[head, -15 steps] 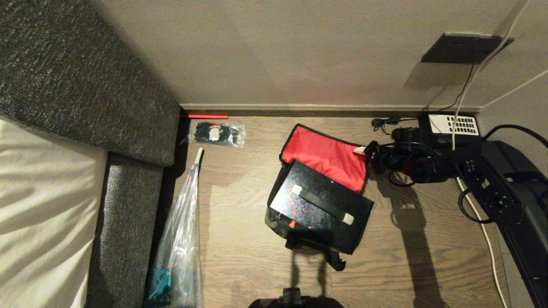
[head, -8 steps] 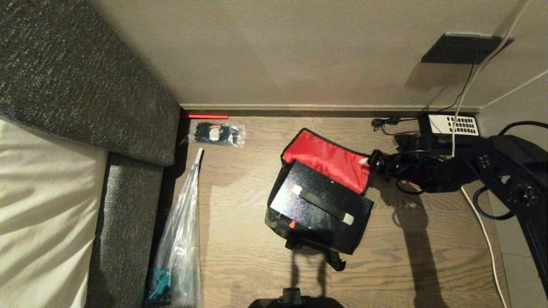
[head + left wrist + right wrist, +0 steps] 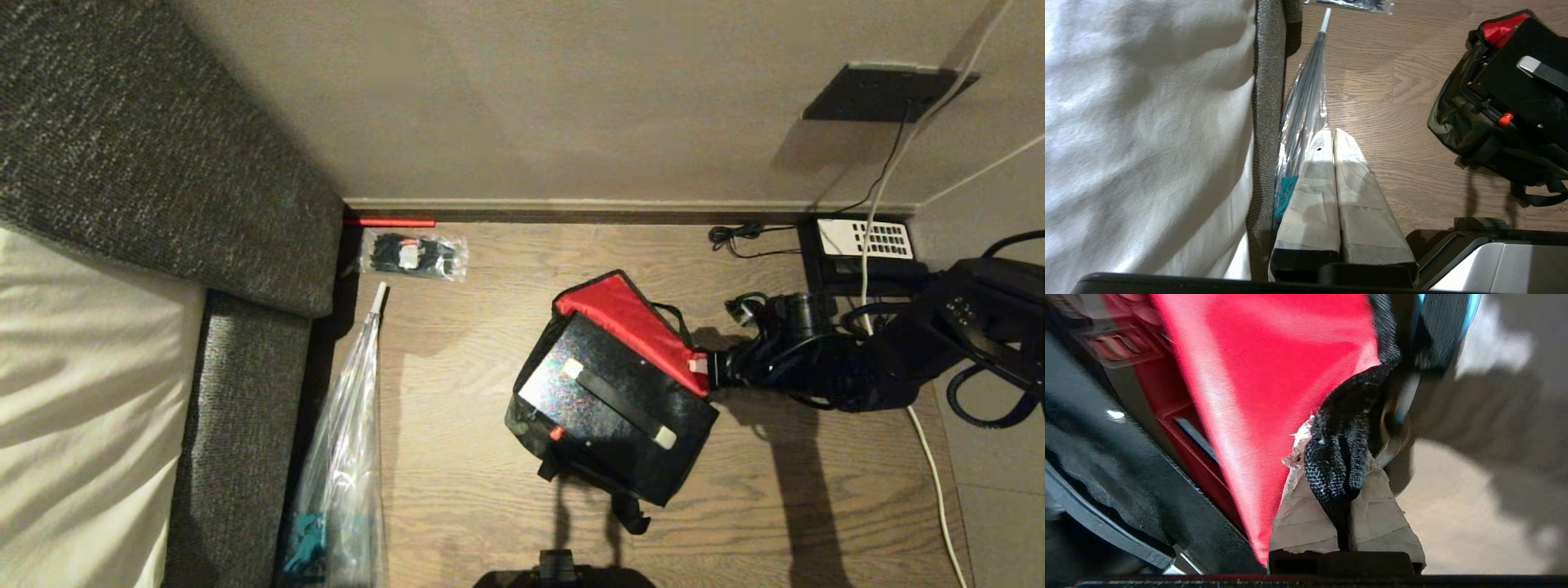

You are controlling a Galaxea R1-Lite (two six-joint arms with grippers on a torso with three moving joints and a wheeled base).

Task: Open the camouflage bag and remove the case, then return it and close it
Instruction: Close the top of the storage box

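On the wooden floor point(image 3: 490, 269) near the wall sits the soft boxy camouflage bag point(image 3: 531, 420) with its red-lined lid point(image 3: 633, 327) raised, and the flat black speckled hard case point(image 3: 612, 400) lies across its open top, a small red catch point(image 3: 556, 433) on the near edge. From the right comes the right gripper point(image 3: 709, 369), reaching steeply down to the lid's corner. Only the right wrist view shows the grip itself: the paper-wrapped fingers point(image 3: 1306, 522) are pressed together on the black woven edging point(image 3: 1337, 465) of the lid, red lining beside them, with the case's dark surface point(image 3: 1126, 490) below. How much fabric is caught is hard to make out, as that picture is blurred.

Over to the left wrist view, the left gripper point(image 3: 1333, 136) hangs with its padded fingers point(image 3: 1310, 196) closed on nothing, above the floor beside a long clear-plastic-wrapped umbrella point(image 3: 1306, 106). This view alone shows the bag's olive side point(image 3: 1447, 122) and the catch close up; the bag's right part is cut off by the frame. The left arm does not appear in the head view.

Beyond the bag, a small clear packet of black items point(image 3: 414, 255) lies by the skirting, and a black desk telephone with white keypad point(image 3: 864, 241) sits in the corner, partly hidden behind the right arm's cables.
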